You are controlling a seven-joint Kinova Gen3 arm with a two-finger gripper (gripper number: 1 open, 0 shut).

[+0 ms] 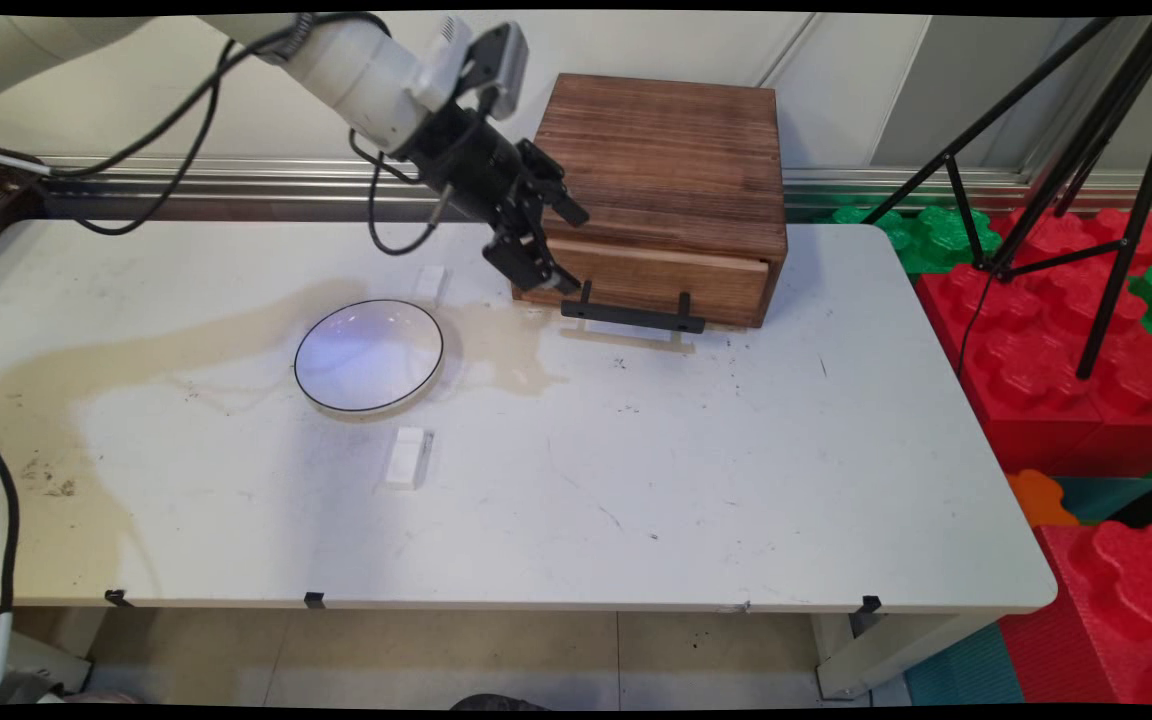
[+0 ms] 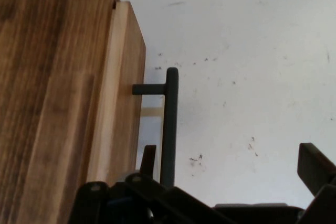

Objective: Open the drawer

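Observation:
A dark wooden box [image 1: 671, 165] stands at the back of the white table [image 1: 636, 480]. Its lighter drawer front [image 1: 661, 282] carries a black bar handle [image 1: 633, 315] and stands slightly out from the box. My gripper [image 1: 568, 250] hangs open at the drawer's left end, just above the handle's left post. In the hand view the handle [image 2: 169, 129] runs up between the spread fingers of the gripper [image 2: 231, 156]. One fingertip [image 2: 149, 157] is still above the gap between handle and drawer front [image 2: 128, 108]; the other stands far off to the right. Nothing is gripped.
A white plate with a black rim [image 1: 368, 355] lies left of the box on a brownish stain. Small white blocks lie in front of it [image 1: 408, 457] and behind it [image 1: 429, 282]. A black tripod [image 1: 1086, 150] and red and green foam bricks [image 1: 1086, 340] stand right of the table.

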